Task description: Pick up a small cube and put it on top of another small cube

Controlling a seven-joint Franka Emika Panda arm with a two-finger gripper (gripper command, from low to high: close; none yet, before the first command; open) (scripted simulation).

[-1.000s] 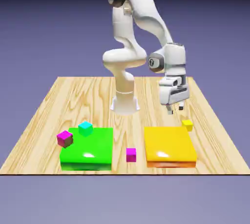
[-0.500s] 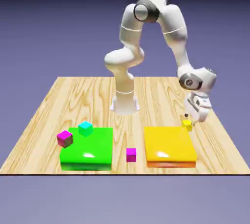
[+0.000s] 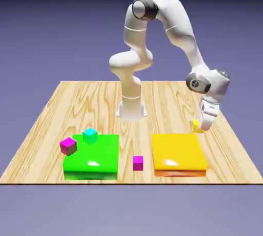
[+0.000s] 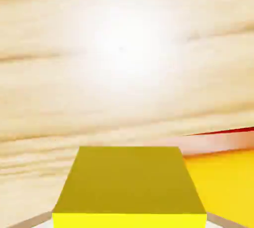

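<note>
White two-finger gripper point(image 3: 199, 127) down low at the exterior view's right side of the light wooden table point(image 3: 77, 106), tilted, just behind the far right corner of the flat orange-yellow square slab point(image 3: 178, 151). Small yellow cube point(image 3: 195, 124) mostly hidden by the hand in the exterior view, only a sliver showing at the gripper's left edge. In the hand view, the same yellow cube point(image 4: 130, 182) large and centred at the bottom edge, filling the space between the two grey finger tips point(image 4: 30, 220), of which only thin slivers peek out at the lower corners. Fingers apparently set around the cube on either side; whether pressed onto its faces or only straddling it, cannot tell. Cube close above or on the wood grain, with the orange-yellow slab's red-edged rim point(image 4: 223, 167) just to its right in the hand view.

Elsewhere, nothing near the arm. Flat bright green square slab point(image 3: 95, 156) at the exterior view's left front. Small cyan cube point(image 3: 90, 135) resting on the green slab's far edge. Small magenta cube with a dark underside point(image 3: 68, 146) tilted at the green slab's left far corner, touching or overlapping its edge. Small plain magenta cube point(image 3: 137, 163) on the bare wood between the two slabs, near the front edge, well apart from the gripper. No cube stacked on another yet.
</note>
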